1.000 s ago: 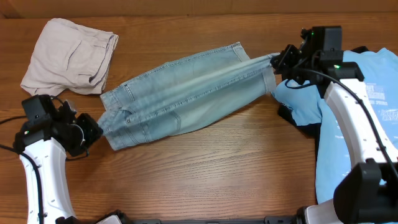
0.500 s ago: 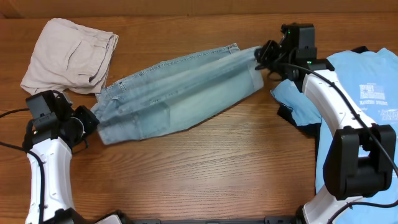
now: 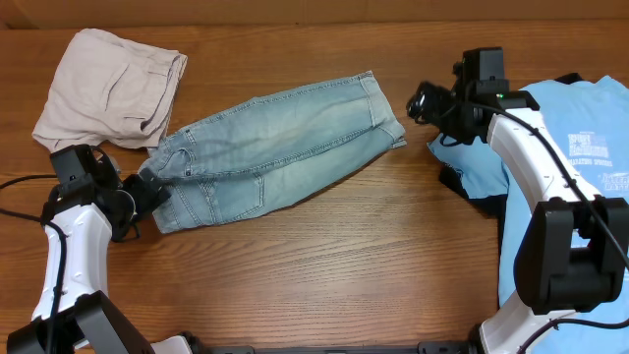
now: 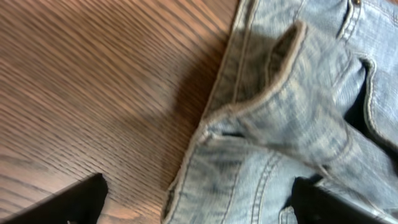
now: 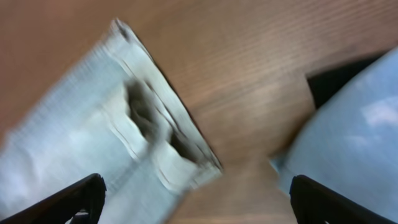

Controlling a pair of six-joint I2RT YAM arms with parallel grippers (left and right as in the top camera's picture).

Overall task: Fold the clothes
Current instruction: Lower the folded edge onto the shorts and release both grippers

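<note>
On the T-shirt (image 3: pixel 580 138), white print is illegible; left tool (image 3: pixel 149 187) and right tool (image 3: pixel 417 102) gape open beside the jeans (image 3: pixel 275 147).

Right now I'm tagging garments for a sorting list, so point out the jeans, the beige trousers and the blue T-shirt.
jeans (image 3: pixel 285 143): overhead view, middle of the legs.
beige trousers (image 3: pixel 108 93): overhead view, centre of the crumpled pile.
blue T-shirt (image 3: pixel 590 103): overhead view, plain cloth above the white print.

The jeans (image 3: pixel 275 147) are light-wash blue, the trousers (image 3: pixel 113 87) beige, the T-shirt (image 3: pixel 592 103) sky-blue with white print.
</note>
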